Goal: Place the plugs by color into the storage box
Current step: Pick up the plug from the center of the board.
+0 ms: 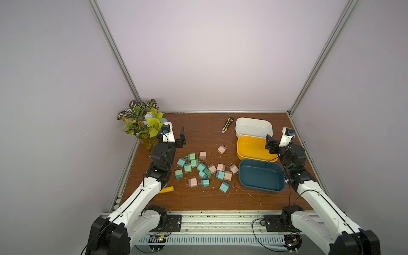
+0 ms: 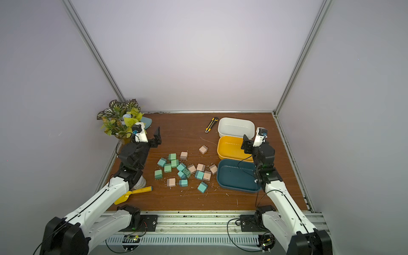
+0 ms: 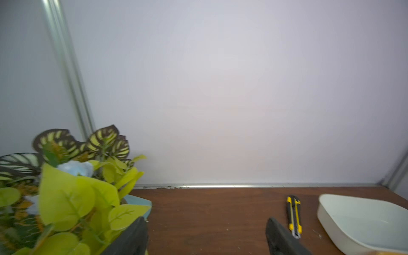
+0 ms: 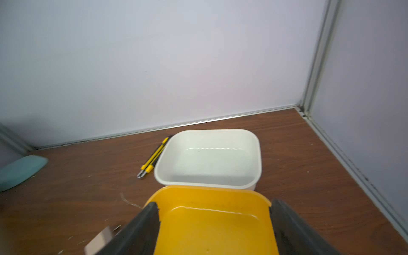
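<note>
Standing in the far-left corner: a potted plant [image 1: 141, 123] with striped and yellow-green leaves is seen, with a pale teal object [image 2: 147, 122] just beside it; what that object is cannot be told.
Left edge of the table [image 1: 198, 198]: a yellow scoop [image 2: 134, 192] is laid near the front, partly covered by the left arm.
Left tool [image 3: 206, 221]: it is held above the table just beside the plant and is pointed at the back wall. Its jaws are set wide apart, and nothing is gripped between them.
Plugs [image 1: 201, 167]: they are scattered on the table in a loose heap between the left arm and the boxes, outside all three. Teal-blue, mint green and pale pink ones are mixed, several of them touching, with prongs turned in various directions.
Lone pink plug [image 1: 221, 149]: it is set apart behind the heap, toward the yellow storage box.
Utility knife [image 1: 227, 125]: it is laid near the back wall, just left of the white storage box.
White storage box [image 1: 253, 127]: it is placed farthest back in a row of three.
Yellow storage box [image 1: 249, 150]: it is placed between the other two, just beside each.
Dark teal storage box [image 1: 258, 176]: it is placed nearest the front, just right of the heap.
Right tool [image 4: 214, 203]: it is held over the right end of the yellow storage box and aimed at the back wall. Its jaws are apart, and nothing is clamped.
</note>
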`<state>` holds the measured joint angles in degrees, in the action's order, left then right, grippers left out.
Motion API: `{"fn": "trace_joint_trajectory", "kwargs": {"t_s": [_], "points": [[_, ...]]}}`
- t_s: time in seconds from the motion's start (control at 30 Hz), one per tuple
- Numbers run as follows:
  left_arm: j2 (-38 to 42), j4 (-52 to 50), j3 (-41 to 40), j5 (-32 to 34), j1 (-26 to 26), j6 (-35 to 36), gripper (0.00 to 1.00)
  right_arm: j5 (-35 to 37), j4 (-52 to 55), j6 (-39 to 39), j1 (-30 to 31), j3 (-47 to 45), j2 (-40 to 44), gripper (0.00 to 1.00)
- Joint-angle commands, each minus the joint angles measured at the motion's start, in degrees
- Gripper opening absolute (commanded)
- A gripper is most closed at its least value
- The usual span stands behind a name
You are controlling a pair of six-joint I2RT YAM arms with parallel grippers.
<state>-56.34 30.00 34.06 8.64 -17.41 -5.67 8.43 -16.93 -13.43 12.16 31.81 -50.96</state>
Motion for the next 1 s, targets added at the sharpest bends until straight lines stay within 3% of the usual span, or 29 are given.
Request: {"fn": "trace_joint_trajectory", "kwargs": {"t_s": [0.0,0.17,0.53,0.73,0.97], "points": [[1.5,-20.8,4.3,-11.4,-0.8,-2.7,0.82,-2.7,9.6,-5.1,5.5,3.4,2.6,0.83],[8.1,-31.9,5.8,-19.3,-0.9,-1.5,0.78,-0.8,15.0,-6.4,13.6,9.4,0.6,0.8],[21.2,-31.5,-5.1,-22.8,-0.9,0.7,0.73,2.3,20.8,-8.5,28.0,24.9,-16.2,0.76],[24.9,-30.5,-8.8,-26.3,-0.9,2.0,0.77,3.5,27.7,-8.4,32.1,30.0,-21.9,0.75],[22.5,-32.4,-7.5,-24.6,-0.9,1.8,0.76,5.9,31.8,-6.9,33.9,31.4,-27.0,0.75]]}}
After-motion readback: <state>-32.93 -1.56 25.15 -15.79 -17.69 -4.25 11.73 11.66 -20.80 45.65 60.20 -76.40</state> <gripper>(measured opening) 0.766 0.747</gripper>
